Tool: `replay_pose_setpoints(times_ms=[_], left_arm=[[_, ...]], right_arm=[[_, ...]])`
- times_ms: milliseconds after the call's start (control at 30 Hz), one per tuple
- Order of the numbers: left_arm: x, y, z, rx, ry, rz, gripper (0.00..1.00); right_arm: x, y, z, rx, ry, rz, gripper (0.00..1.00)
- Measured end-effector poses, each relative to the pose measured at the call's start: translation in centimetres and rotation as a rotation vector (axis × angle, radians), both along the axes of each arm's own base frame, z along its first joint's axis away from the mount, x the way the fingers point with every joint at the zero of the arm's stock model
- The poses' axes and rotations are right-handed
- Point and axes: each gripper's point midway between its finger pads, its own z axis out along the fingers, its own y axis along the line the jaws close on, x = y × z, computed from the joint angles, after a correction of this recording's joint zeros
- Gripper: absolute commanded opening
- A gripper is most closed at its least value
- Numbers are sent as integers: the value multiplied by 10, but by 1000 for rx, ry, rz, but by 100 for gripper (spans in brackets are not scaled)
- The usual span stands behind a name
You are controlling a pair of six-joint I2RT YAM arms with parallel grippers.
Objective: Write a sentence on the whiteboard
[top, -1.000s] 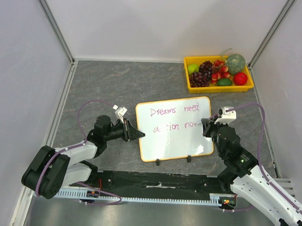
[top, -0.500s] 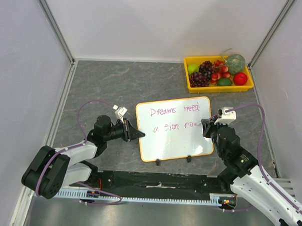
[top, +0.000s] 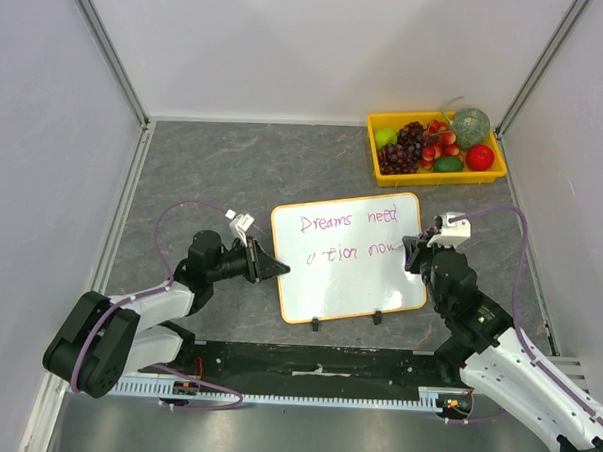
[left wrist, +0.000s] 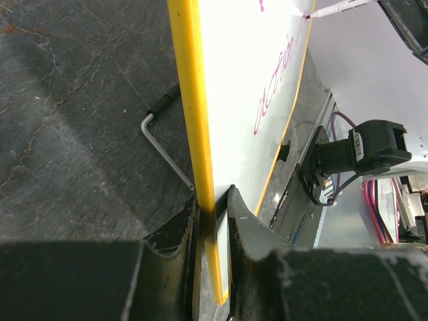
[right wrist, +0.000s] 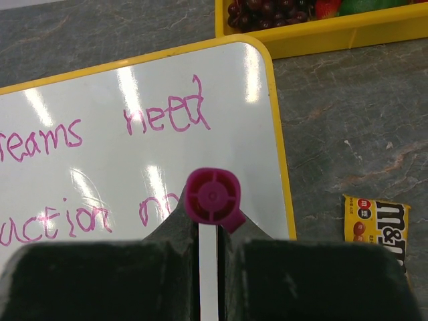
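Grey stone-patterned table [top: 224, 173] carries everything I'm working with. The white rectangular whiteboard with its thin orange frame [top: 348, 256] sits mid-front on it, and the yellow plastic tray [top: 439, 177] of fruit is close behind the board's back right corner.

The board lies between my two arms. The left tool [top: 277, 268] has its jaws drawn narrow on the board's left frame edge, one finger on each face, which the left wrist view shows plainly. The right tool [top: 413, 253] hangs over the board's right side, clamped tight on a white-barrelled marker with a magenta end [right wrist: 211, 195]. The marker points down at the lower line of writing.

I read "Dreams need" above and "action now" below in pink, so I judge the last word is already written. Its end is hidden behind the marker in the right wrist view.

- **Board:** hold the left clamp firm so it cannot skate under the pen.
- **Pen:** stand the marker steep and press lightly and evenly.
- **Strokes:** make them short, since the right frame edge is near.
- **Finish:** lift straight off rather than dragging through wet ink.

From the left wrist view, the marker tip [left wrist: 306, 15] appears to touch the white surface just inside the frame.
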Motion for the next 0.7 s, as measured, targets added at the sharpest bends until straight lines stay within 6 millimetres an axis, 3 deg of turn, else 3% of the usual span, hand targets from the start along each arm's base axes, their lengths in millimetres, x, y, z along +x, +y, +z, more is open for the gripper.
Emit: replay_pose_setpoints(times_ms=[700], left_arm=[[0,0,0,0,1,-1,2]], right_arm=[[9,1,12,-22,-16,-17,0]])
